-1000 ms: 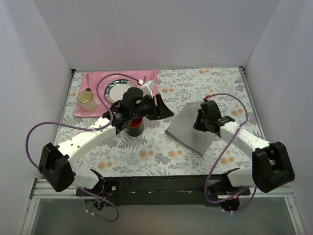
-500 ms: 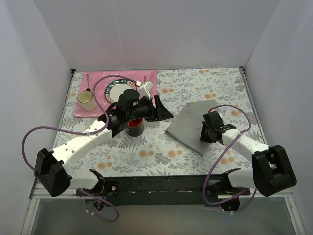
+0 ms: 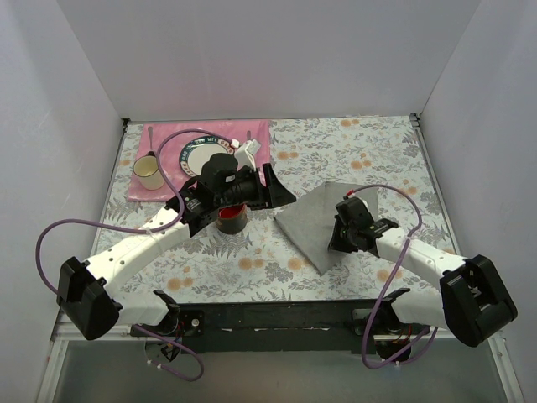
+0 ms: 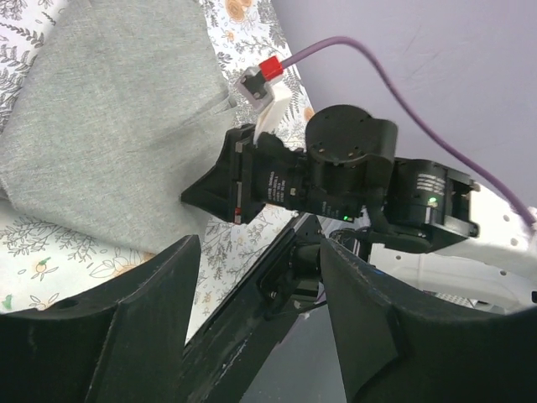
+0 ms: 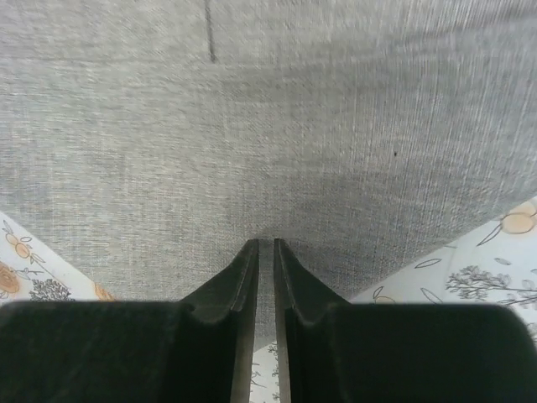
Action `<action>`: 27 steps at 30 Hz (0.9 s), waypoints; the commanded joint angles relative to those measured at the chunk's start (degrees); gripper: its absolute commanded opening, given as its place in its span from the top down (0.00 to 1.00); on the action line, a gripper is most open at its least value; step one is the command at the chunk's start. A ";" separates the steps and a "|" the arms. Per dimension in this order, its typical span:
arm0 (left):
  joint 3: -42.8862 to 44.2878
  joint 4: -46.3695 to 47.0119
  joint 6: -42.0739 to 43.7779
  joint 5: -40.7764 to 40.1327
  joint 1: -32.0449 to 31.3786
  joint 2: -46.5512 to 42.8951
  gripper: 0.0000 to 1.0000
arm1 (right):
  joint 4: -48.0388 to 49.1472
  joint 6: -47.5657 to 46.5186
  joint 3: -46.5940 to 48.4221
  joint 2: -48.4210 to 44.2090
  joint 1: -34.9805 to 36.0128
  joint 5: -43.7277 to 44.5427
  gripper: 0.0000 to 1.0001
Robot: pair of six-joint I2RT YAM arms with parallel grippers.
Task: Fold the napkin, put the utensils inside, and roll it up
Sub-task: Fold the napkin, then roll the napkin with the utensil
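Note:
The grey napkin (image 3: 315,222) lies flat on the floral tablecloth right of centre, one corner pointing at the near edge. It also shows in the left wrist view (image 4: 109,109) and fills the right wrist view (image 5: 268,126). My right gripper (image 3: 336,239) is low on the napkin's near right part, its jaws almost closed, with the tips (image 5: 264,243) resting on the cloth. My left gripper (image 3: 281,191) hovers left of the napkin, open and empty (image 4: 256,252), and looks across at the right gripper (image 4: 218,189). No green-handled utensil is in view.
A pink placemat (image 3: 168,138) at the back left holds a plate (image 3: 205,155) and a cream mug (image 3: 149,172) with a slim utensil lying behind it. A red and dark cup (image 3: 231,220) sits under the left arm. White walls enclose the table.
My right gripper has moved toward the near left and dragged the napkin with it, so the napkin's left edge now lies closer to the centre. My left arm has barely moved.

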 commanded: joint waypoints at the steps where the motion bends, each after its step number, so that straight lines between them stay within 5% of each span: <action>1: 0.82 -3.40 0.79 -2.80 -0.12 -2.79 0.39 | -9.10 -13.07 9.67 0.16 1.55 3.31 0.68; 8: 4.42 -11.85 -0.88 -13.52 0.49 -3.93 0.22 | -13.87 -28.82 18.03 2.26 10.43 4.55 0.26; 16: 6.53 -18.34 -2.81 -22.22 2.25 -6.92 0.13 | -14.40 -34.10 21.72 10.17 20.01 8.07 0.30; 27: 5.30 -18.88 -3.87 -24.17 3.04 -11.32 0.12 | -9.57 -38.50 22.52 17.03 20.37 2.62 0.36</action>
